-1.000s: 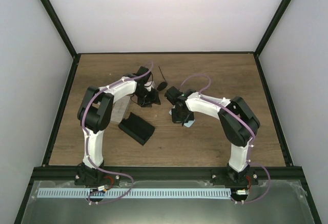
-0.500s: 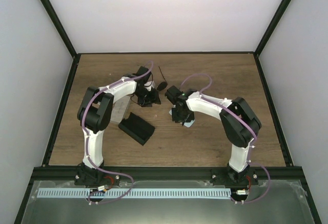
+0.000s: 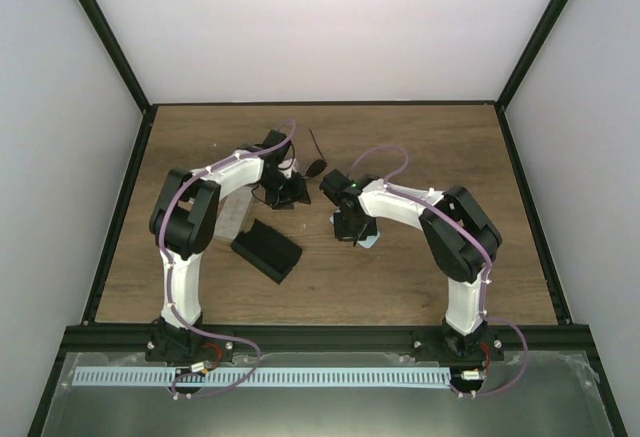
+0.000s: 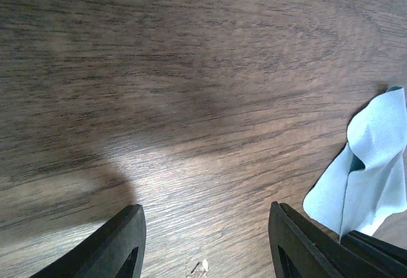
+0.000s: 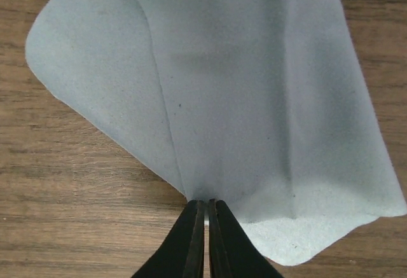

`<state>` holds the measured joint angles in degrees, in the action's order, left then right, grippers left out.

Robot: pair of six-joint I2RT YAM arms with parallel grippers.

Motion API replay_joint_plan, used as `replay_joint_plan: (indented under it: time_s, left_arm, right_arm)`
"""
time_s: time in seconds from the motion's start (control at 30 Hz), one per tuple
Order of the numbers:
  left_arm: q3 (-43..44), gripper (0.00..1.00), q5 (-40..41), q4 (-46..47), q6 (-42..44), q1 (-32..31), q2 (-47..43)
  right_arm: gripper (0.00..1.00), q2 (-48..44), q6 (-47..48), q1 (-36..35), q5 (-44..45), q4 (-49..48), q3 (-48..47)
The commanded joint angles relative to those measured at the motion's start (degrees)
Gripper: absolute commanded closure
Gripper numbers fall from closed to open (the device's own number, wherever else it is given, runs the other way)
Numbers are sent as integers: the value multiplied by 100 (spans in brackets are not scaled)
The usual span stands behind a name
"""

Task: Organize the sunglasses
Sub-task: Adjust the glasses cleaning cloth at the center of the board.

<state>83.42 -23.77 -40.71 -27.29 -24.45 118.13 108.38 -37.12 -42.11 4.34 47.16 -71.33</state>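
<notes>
One pair of sunglasses point(image 3: 316, 164), with a dark round lens and a thin arm pointing to the back, lies on the table just right of my left gripper point(image 3: 286, 191). A second pair is not clearly seen. In the left wrist view my left gripper point(image 4: 203, 243) is open and empty over bare wood, with a light blue cloth point(image 4: 372, 163) beside its right finger. My right gripper point(image 3: 349, 223) is low on the table. In the right wrist view it point(image 5: 205, 207) is shut on the near edge of a light blue cloth point(image 5: 254, 93), which shows in the top view as a small corner point(image 3: 369, 242).
An oblong black case point(image 3: 267, 250) lies open at the front left of the wooden table point(image 3: 420, 137). A clear case point(image 3: 232, 219) lies beside it under the left forearm. A black frame edges the table.
My right gripper and forearm have shifted slightly to the left with the cloth. The left arm has hardly moved.
</notes>
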Motion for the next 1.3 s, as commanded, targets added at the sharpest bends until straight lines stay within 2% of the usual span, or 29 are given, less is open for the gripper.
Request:
replay_joint_plan:
  time_s: [0.0,0.67,0.77,0.97,1.1,1.27]
  left_arm:
    - [-45,45,-115,65,47,28,-115]
    - [-54,45,-185,137,26,28,-88]
    - [-38,45,-194,120,44,28,-79]
    - [-43,45,-153,22,130,38,-126]
    - [-92,45,-137,8,154,44,-153]
    - [-124,45,-136,3,170,67,-167]
  right_arm:
    - [99,40,-54,-26,38,13,-66]
    - [99,-359,-133,-13,217,315,-340]
    - [82,-120,-111,62,203,329,-561]
    - [73,299,-3,253,271,321,-1135]
    - [73,583,146,395,312,378,-1475]
    - [78,851,302,466,374,460,-1765]
